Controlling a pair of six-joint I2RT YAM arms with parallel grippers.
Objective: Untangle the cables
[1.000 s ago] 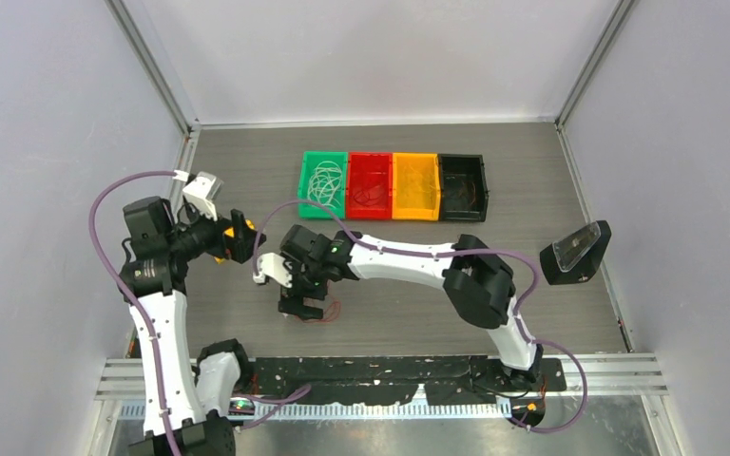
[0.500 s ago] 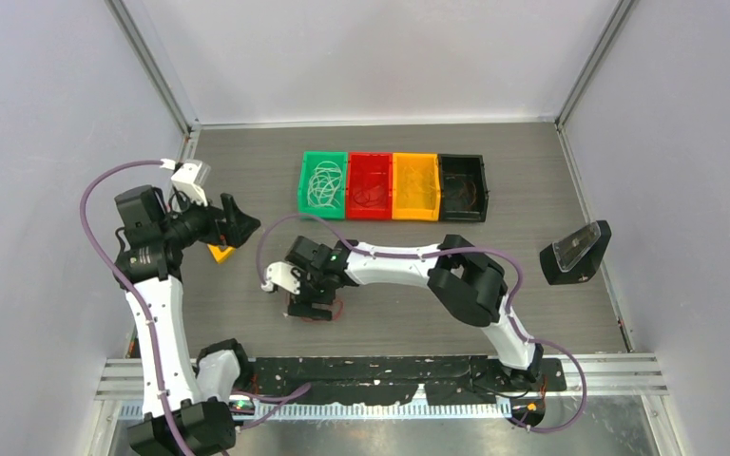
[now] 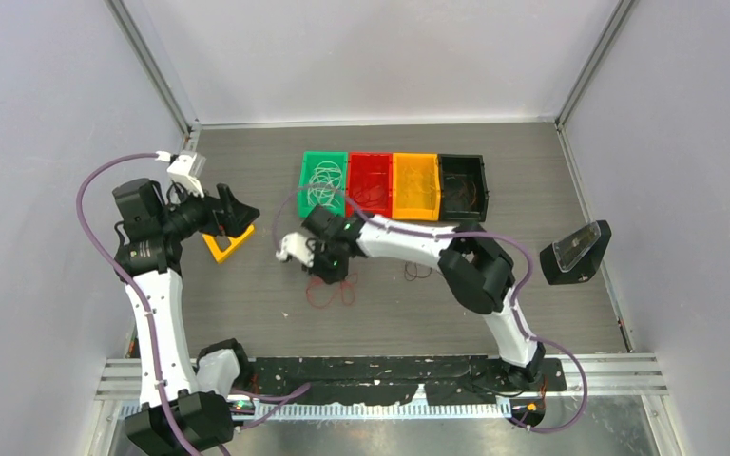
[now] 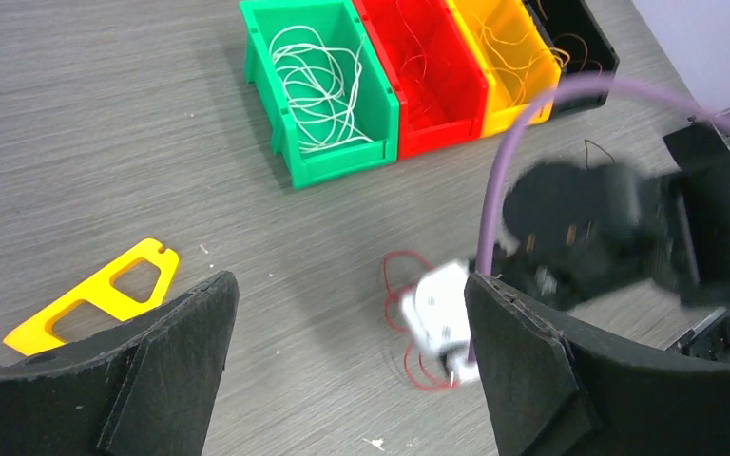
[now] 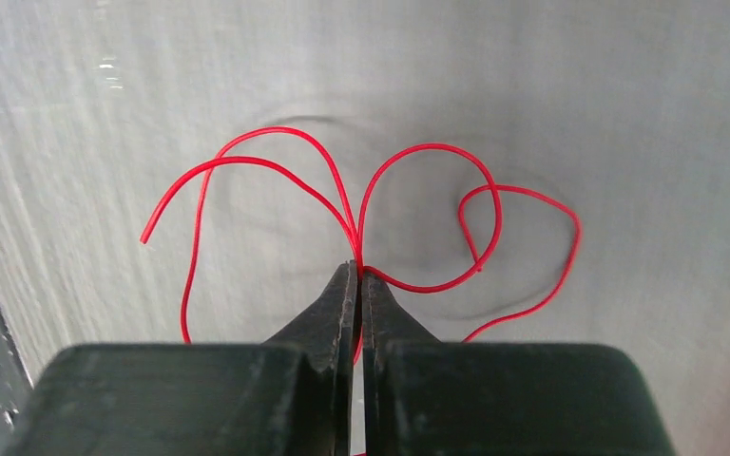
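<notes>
On the grey table (image 3: pixel 551 313), the row of bins (image 3: pixel 392 186) is sitting upper centre; at mid-left the left gripper (image 4: pixel 347 294) is hanging wide open, empty. At centre the right gripper (image 5: pixel 356 271) is pinching a red cable (image 5: pixel 354 237) (jaws fully closed where its loops cross). Lifting slowly, letting loops dangle free, is looking wisest.

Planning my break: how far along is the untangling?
Done: white cables sit in the green bin, others in the red bin, orange bin and black bin. In hand: the right gripper is shut on a red cable. Left: a dark cable lies on the table; the left gripper is open.
</notes>
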